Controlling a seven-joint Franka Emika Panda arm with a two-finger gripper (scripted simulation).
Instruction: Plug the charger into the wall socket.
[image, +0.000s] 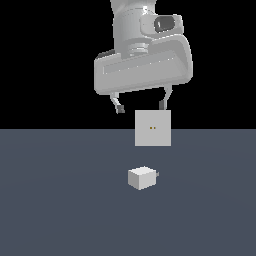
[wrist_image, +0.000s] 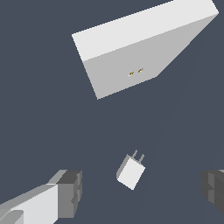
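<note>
Approach phase, folks: claw (image: 142, 107) hangs high in the upper middle of the exterior frame, fingers spread wide with nothing between them. Charger (image: 142, 178) sits loose on the worktop (image: 50, 200) just below centre, prongs poking toward the exterior view's right. Wall socket (image: 152, 128) stands upright right behind it. Next move, I'd say: drop down and pinch that cube squarely. One fingertip hides behind the socket's top edge.

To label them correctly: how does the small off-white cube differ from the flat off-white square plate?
The small off-white cube is smaller than the flat off-white square plate. The cube is blocky with two prongs; the plate is thin, upright, with two yellowish holes. Both are off-white and rest on the floor.
</note>
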